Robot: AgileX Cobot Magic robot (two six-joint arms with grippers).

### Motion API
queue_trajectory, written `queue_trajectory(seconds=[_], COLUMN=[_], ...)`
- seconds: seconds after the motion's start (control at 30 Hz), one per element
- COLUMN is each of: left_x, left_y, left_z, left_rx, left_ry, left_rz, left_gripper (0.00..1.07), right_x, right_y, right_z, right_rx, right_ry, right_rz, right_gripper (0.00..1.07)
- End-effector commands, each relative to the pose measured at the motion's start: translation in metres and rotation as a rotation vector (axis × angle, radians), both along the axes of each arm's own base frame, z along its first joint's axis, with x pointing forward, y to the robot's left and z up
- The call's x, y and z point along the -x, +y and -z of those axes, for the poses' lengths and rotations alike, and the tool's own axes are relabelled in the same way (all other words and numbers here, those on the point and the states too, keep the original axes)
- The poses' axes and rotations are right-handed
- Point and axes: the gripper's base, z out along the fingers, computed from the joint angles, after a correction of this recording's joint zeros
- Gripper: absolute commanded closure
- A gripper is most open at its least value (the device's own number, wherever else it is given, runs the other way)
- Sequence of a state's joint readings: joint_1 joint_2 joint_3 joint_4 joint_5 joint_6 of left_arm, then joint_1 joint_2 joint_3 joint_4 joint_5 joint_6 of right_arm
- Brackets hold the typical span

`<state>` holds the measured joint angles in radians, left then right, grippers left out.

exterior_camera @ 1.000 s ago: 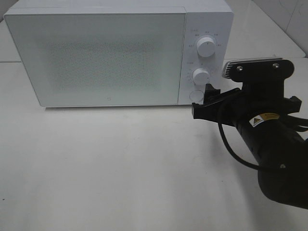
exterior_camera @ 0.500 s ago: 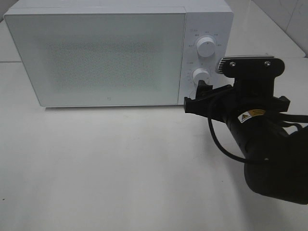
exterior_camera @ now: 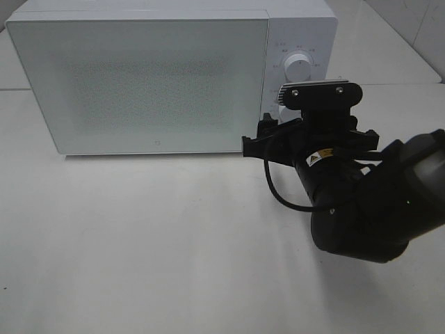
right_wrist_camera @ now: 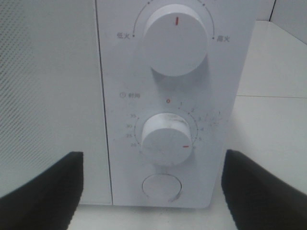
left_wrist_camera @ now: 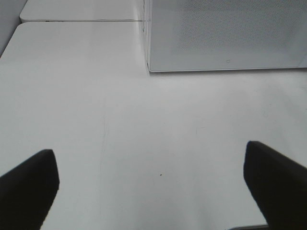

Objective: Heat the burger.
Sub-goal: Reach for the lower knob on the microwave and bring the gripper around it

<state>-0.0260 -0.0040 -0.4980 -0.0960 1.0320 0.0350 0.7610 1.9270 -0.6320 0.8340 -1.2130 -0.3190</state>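
Note:
The burger is out of view. The white microwave (exterior_camera: 139, 76) stands at the back of the table with its door shut; its frosted door hides the inside. My right gripper (exterior_camera: 266, 136) is open and hovers close in front of the control panel. In the right wrist view my right gripper (right_wrist_camera: 153, 191) has one finger on each side of the timer knob (right_wrist_camera: 167, 140) and the round door button (right_wrist_camera: 162, 187), touching neither. The timer's red mark points sideways, away from the 0. My left gripper (left_wrist_camera: 152, 187) is open and empty above the bare table.
The power knob (exterior_camera: 298, 67) sits at the top of the panel and also shows in the right wrist view (right_wrist_camera: 177, 38). The microwave's left front corner (left_wrist_camera: 149, 67) shows in the left wrist view. The white table (exterior_camera: 139, 236) stretches in front of the microwave.
My right arm has moved left and closer to the microwave's control panel. It now covers the lower knob and the button in the exterior view.

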Motion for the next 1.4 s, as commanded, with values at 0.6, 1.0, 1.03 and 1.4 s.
queue_trajectory(seconds=[0.6,1.0,1.03,1.4], left_x=[0.004,0.004,0.004,0.004], left_y=[0.000,0.000,0.000,0.000], left_z=[0.000,0.000,0.000,0.000], left_rx=[0.004,0.004,0.004,0.004], left_ry=[-0.034,-0.029,-0.029,-0.029], left_rz=[-0.002,-0.002,-0.002,-0.002], left_gripper=[0.07,0.07,0.07,0.07], right_x=[-0.052,-0.055,-0.055,-0.055], right_y=[0.000,-0.001,-0.001,-0.002], right_z=[0.005,0.018,0.018,0.013], right_rx=[-0.014,-0.007,-0.007,-0.001], right_ry=[-0.097,-0.063,-0.063,-0.113], right_rz=[0.070,0.082,0.082,0.094], right_gripper=[0.32,0.34,0.34,0.39])
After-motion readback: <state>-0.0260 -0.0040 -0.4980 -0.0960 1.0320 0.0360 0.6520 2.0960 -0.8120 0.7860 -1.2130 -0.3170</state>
